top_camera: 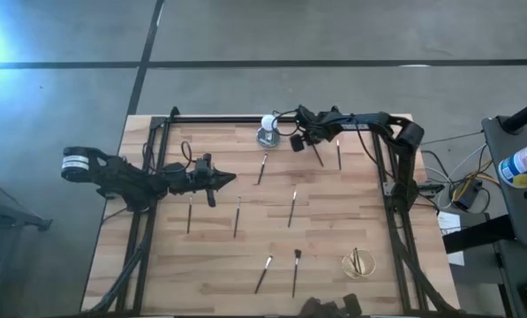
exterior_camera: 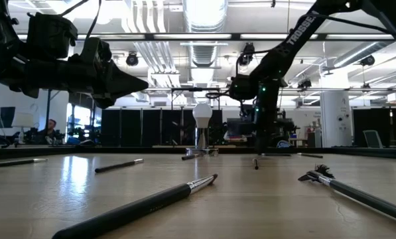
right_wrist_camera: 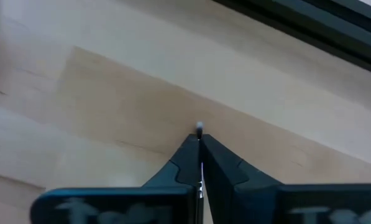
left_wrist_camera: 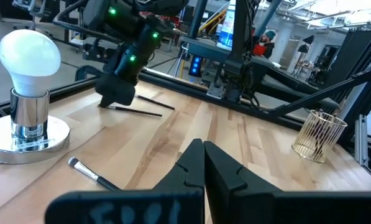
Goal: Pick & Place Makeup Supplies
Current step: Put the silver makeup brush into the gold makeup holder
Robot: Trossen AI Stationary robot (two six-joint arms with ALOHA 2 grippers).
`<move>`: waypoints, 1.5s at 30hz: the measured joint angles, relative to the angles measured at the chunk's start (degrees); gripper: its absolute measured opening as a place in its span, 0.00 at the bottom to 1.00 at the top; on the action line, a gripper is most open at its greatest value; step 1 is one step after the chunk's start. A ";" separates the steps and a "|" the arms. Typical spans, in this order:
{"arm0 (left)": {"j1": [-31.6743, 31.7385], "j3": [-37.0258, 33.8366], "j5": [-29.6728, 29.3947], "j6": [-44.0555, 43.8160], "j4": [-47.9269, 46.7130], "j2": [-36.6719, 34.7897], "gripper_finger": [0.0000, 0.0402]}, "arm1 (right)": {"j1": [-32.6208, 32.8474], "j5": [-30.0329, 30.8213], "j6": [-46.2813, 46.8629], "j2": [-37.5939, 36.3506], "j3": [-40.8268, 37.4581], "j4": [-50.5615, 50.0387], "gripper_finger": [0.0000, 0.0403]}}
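Note:
Several thin dark makeup brushes lie flat across the wooden table, among them one point(top_camera: 263, 168) near the middle, one point(top_camera: 293, 208) and one point(top_camera: 237, 216). My right gripper point(top_camera: 309, 141) is near the far edge, beside the white bulb on its round base point(top_camera: 267, 131), and is shut on one brush point(top_camera: 318, 157). My left gripper point(top_camera: 230, 179) hovers shut and empty above the table's left half, pointing right; the low view shows it point(exterior_camera: 141, 84) well above the wood. A gold wire cup point(top_camera: 358, 263) holding brushes stands near the right near corner. My right gripper pinches a thin makeup brush between its two fingers, coming from above and pointing down at the table. The brush's pale end point(right_wrist_camera: 199, 128) pokes out just past the fingertips. In the left wrist view the handle point(left_wrist_camera: 138, 112) runs out sideways, low over the wood; I cannot tell whether it is lifted clear.
Another brush point(top_camera: 338, 156) lies just right of the right gripper. Two brushes point(top_camera: 263, 274) point(top_camera: 296, 271) lie toward the near edge, and two more point(top_camera: 190, 215) point(top_camera: 185, 152) lie under and beside the left arm. Dark frame rails run along the table's far, left and right sides.

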 joint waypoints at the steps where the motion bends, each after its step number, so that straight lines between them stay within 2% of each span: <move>1: 0.00 -0.02 -0.01 0.00 0.00 0.00 0.00 | 0.00 0.06 -0.38 -0.47 -0.34 -0.26 0.02; 7: 0.00 0.00 -0.01 -0.04 0.02 0.00 0.00 | 0.76 0.02 -0.50 -5.26 -5.16 2.23 0.02; 13: 0.00 0.00 -0.02 -0.19 0.08 0.00 0.00 | 4.82 0.41 2.04 -13.40 -13.46 6.54 0.02; 20: 0.00 0.02 -0.02 -0.37 0.07 0.00 0.00 | 14.77 5.05 8.06 -25.92 -20.26 6.61 0.02; 25: 0.00 0.02 -0.02 -0.37 0.08 0.00 0.00 | 23.97 10.51 13.87 -35.35 -23.05 6.48 0.02; 28: 0.00 0.02 -0.02 -0.37 0.09 0.00 0.00 | 30.15 15.33 16.96 -39.64 -23.41 5.83 0.02; 33: 0.00 0.02 -0.02 -0.35 0.16 0.00 0.00 | 39.28 19.95 20.10 -43.86 -22.75 4.76 0.02; 45: 0.00 0.09 -0.02 -0.22 0.13 0.02 0.00 | 54.98 28.12 27.39 -44.22 -16.65 -1.90 0.02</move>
